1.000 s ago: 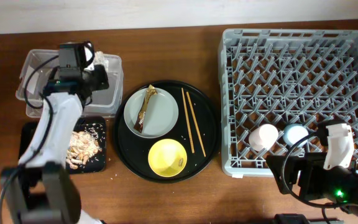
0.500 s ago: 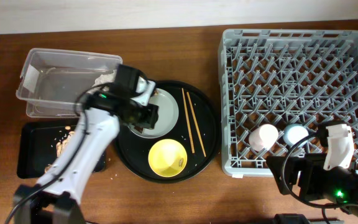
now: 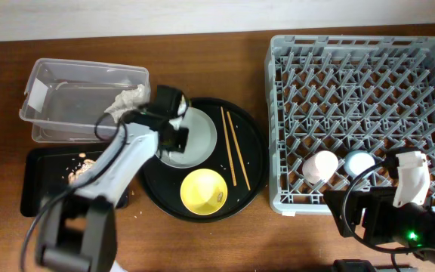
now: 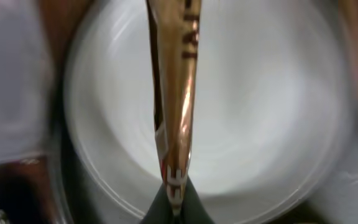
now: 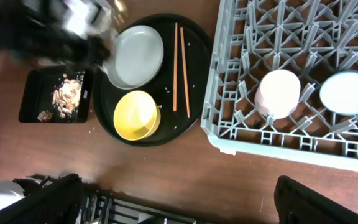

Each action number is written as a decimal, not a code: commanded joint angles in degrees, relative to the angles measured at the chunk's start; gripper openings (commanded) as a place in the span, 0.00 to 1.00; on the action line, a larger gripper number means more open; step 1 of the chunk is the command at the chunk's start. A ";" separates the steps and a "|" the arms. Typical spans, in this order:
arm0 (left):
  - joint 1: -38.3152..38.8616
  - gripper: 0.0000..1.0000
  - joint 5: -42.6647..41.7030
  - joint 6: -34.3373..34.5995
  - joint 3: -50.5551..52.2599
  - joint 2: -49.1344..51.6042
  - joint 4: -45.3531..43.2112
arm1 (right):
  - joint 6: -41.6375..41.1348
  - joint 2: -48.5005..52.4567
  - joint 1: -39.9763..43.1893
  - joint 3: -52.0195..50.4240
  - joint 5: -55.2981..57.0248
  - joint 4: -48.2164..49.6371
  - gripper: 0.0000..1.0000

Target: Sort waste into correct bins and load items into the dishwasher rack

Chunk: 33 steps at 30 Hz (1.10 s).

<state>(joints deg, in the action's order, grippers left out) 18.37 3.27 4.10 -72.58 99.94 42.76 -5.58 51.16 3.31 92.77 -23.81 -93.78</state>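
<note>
My left gripper (image 3: 174,134) is over the left part of the pale grey plate (image 3: 198,140) on the round black tray. In the left wrist view it (image 4: 176,198) is shut on the end of the gold-brown wrapper strip (image 4: 176,93), which stretches across the plate (image 4: 260,124). The yellow bowl (image 3: 204,190) and two chopsticks (image 3: 232,147) lie on the same tray. Crumpled tissue (image 3: 127,98) is in the clear tub (image 3: 66,113). Food scraps (image 3: 81,168) lie in the shallow black tray (image 3: 40,189). The pink cup (image 3: 319,166) and blue cup (image 3: 359,162) sit in the rack (image 3: 353,75). My right gripper (image 5: 179,199) is open and empty.
The round black tray (image 3: 251,162) sits between the bins and the rack. My right arm (image 3: 406,189) hangs at the rack's front right corner. A few crumbs lie on the wood by the black bin.
My left arm swung from the clear tub to the plate, leaving the tissue in the tub, and now pinches the wrapper. The right arm has not moved.
</note>
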 commanded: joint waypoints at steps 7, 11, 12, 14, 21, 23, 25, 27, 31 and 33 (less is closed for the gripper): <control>-15.32 0.03 -0.90 8.00 -8.04 2.23 -11.15 | 0.17 -0.17 -0.28 0.22 0.28 0.17 0.99; -17.05 0.64 -1.18 7.85 -8.52 5.79 -12.83 | 0.20 -0.17 -0.28 0.22 0.31 -0.28 0.99; -16.96 0.66 -1.18 7.85 -9.77 4.26 -9.94 | 0.22 -0.17 -0.28 0.22 0.33 -0.33 0.99; -16.65 0.69 -4.79 7.85 -13.16 -0.92 -0.66 | 0.22 -0.17 -0.28 0.22 0.31 0.11 0.99; -4.44 0.75 -11.69 -0.79 -14.21 -23.26 17.49 | 0.22 -0.17 -0.28 0.22 0.31 -0.31 0.99; 2.43 0.99 -9.42 -0.74 -14.21 -30.84 22.36 | 0.22 -0.17 -0.28 0.22 0.33 -0.31 0.99; 5.46 0.99 -9.46 -0.74 -14.21 -35.12 24.02 | 0.22 -0.17 -0.28 0.22 0.33 -0.31 0.99; 6.29 0.99 -9.75 -0.72 -14.21 -37.81 25.18 | 0.22 -0.17 -0.28 0.22 0.33 -0.31 0.99; 6.23 0.99 -11.08 -0.74 -14.21 -39.71 28.04 | 0.22 -0.17 -0.28 0.22 0.33 -0.31 0.99; 6.23 0.99 -9.92 -0.74 -14.21 -39.76 31.50 | 0.22 -0.17 -0.28 0.22 0.33 -0.31 0.99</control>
<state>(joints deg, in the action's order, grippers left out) 24.38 -8.10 4.05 -85.97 60.84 71.85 -5.58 51.09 3.31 92.77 -23.81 -94.17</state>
